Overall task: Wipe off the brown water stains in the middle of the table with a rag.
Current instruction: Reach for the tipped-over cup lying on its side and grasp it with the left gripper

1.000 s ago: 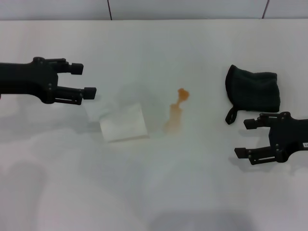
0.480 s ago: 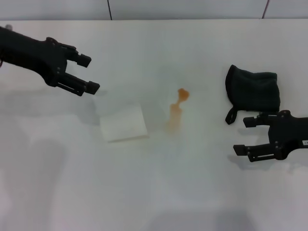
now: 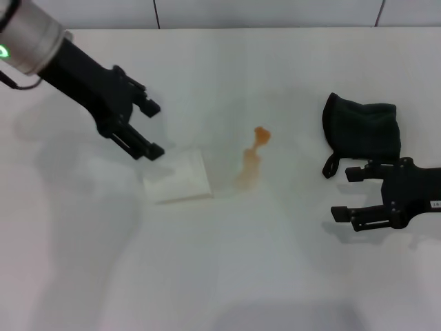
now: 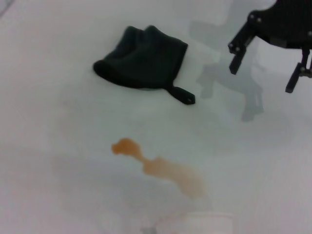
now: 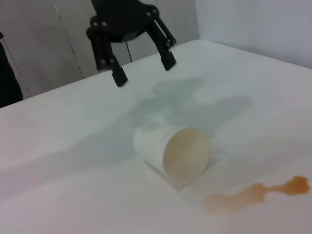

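Step in hand: You were at the approach stage. The wipe had not begun, and the dark green-black soft cloth rag [image 3: 363, 128] with its small strap loop lay ungrasped on the wide, smooth white worktop [image 3: 275, 276].

Stain: The small orange-brown water stains [image 3: 252, 159], a darker blob joined to a paler streak, sat near the middle of the worktop, between the cup and the rag, and looked untouched.

Rag position: The rag lay on the robot's right side, well apart from the stains, with its strap end pointing towards the right claw.

Right claw: Your black right claw [image 3: 348, 194] hovered just beside the rag, on the side nearer the robot, with its fingers spread apart and nothing between them.

Left claw: Your black left claw [image 3: 153, 128] hung over the far end of the tipped cup, fingers spread apart and empty.

Cup: The translucent white cup [image 5: 173, 152], pale orange inside, lay on its side close to the stains, its mouth turned towards them.

Next move, as judged: You needed to bring the right claw over the bundle, lower it and close on the cloth rather than on the thin strap, then carry it to the stains.

Caution, as judged: The cup lay close to the wiping path and could roll if the rag swept against it.
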`<state>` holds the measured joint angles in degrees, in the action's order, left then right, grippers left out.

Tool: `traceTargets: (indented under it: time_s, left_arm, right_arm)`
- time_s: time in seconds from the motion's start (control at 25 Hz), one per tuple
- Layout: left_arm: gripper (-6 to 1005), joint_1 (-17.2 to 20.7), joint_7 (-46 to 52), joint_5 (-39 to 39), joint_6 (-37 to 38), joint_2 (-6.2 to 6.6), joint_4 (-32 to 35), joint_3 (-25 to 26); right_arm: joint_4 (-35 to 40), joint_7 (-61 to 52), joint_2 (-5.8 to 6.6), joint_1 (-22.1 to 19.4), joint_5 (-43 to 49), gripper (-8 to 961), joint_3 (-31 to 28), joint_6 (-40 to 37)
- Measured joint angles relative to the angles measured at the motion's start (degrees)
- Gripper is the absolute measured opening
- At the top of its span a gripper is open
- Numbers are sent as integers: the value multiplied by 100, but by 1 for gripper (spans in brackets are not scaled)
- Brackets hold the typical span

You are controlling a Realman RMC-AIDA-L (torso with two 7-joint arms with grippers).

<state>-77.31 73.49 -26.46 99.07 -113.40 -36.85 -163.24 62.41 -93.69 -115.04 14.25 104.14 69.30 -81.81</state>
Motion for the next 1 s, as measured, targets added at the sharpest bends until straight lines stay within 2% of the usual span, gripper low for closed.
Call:
traceTargets:
  time_s: [0.08,0.2,0.56,1.0]
  left_arm:
    - [880,-31,-12,-142,-136,-96,67,-2]
    - [880,-21,25,-323,-332,-168,274,-3]
    - [880,68,46,-286,-474,-245,300,3]
    - [879,128,30,-266,-792,-265,483,3]
  right_arm:
    - [-1,10,-1,-3,-11,857,15,0]
    - [-1,19,-1,-18,-16,856,34,-1]
    - [-1,38,-1,-13,-26,856,49,-20]
    - [-1,44,-1,-16,-86,856,111,-1]
